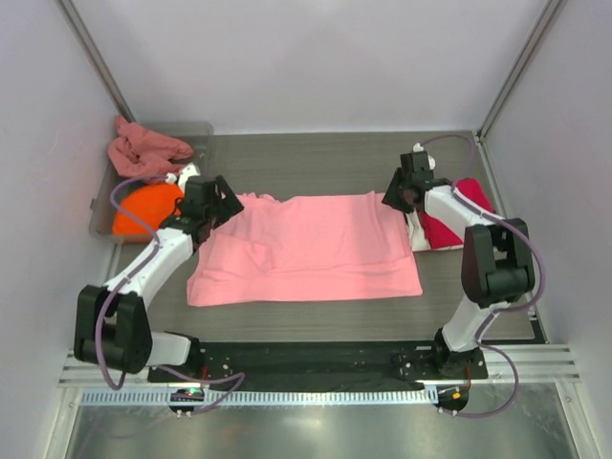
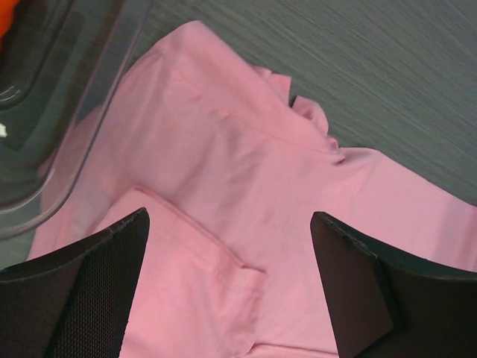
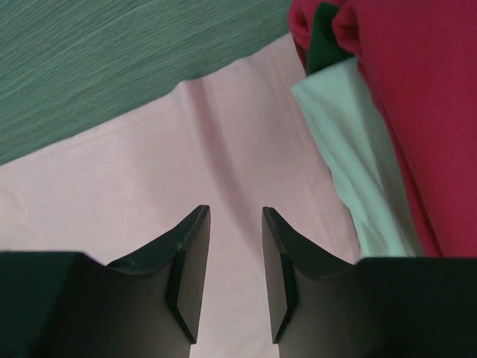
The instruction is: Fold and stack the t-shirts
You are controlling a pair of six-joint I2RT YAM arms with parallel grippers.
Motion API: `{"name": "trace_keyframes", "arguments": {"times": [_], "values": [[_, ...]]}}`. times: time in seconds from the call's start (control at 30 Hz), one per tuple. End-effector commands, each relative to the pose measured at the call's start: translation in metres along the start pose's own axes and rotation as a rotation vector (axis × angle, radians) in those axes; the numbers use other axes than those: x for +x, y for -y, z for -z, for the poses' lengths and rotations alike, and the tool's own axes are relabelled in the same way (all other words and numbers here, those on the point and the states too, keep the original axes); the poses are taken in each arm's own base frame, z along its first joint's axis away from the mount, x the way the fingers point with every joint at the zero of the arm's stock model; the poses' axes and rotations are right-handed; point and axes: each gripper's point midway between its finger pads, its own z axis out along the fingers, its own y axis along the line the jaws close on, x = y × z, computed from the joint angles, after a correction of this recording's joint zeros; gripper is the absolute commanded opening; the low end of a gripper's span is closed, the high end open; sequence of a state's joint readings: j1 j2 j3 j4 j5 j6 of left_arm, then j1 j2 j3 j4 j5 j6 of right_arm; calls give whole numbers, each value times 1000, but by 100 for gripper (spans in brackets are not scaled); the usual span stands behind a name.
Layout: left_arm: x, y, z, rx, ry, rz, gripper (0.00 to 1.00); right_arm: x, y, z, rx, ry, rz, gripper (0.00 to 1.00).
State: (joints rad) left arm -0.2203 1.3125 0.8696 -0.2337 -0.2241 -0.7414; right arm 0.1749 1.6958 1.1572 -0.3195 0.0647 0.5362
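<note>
From my bases at the near edge, both arms reach forward with elbows bent and wrists tipped down over the light pink t-shirt (image 1: pixel 306 251), which lies spread flat on the tabletop (image 1: pixel 316 158). My left claw (image 2: pixel 229 224) hangs wide open over the shirt's far left corner, gripping nothing. My right claw (image 3: pixel 235 216) hovers above the far right corner, fingers narrowly parted, empty. Just beside it lie the white t-shirt (image 3: pixel 350 149), dark t-shirt (image 3: pixel 320 30) and crimson red t-shirt (image 3: pixel 402 89). Far left, the grey tray (image 1: pixel 196 129) holds the orange t-shirt (image 1: pixel 143 212) and dusty rose t-shirt (image 1: pixel 143 148)
</note>
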Motion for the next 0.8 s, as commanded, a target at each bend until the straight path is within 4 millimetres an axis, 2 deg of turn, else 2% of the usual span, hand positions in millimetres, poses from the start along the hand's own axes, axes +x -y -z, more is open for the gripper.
{"name": "trace_keyframes", "arguments": {"times": [0.0,0.17,0.23,0.33,0.37,0.47,0.5,0.53,0.6,0.63,0.77], "values": [[-20,30,-12,92,28,-13,89,-21,5,-22,47,32,-20,39],[-16,36,-35,81,-2,-27,89,-18,31,-58,122,-12,-65,40],[-18,40,-39,81,-4,-28,89,-18,43,-64,156,-18,-88,41],[-15,41,-49,77,-16,-30,88,-23,72,-67,221,-7,-149,48],[-19,45,-50,84,-12,-31,89,-24,84,-67,241,-6,-171,54],[-13,46,-65,70,-37,-35,89,-24,84,-65,234,-3,-170,61],[-7,44,-73,58,-54,-36,89,-30,95,-64,247,4,-190,62],[-5,44,-78,52,-61,-38,88,-30,95,-64,242,4,-183,64],[-7,47,-86,44,-62,-36,88,-31,94,-64,237,6,-182,65],[0,44,-94,31,-81,-40,88,-32,94,-65,239,7,-177,65],[-3,45,-103,14,-77,-54,88,-42,93,-65,241,27,-161,66]]}}
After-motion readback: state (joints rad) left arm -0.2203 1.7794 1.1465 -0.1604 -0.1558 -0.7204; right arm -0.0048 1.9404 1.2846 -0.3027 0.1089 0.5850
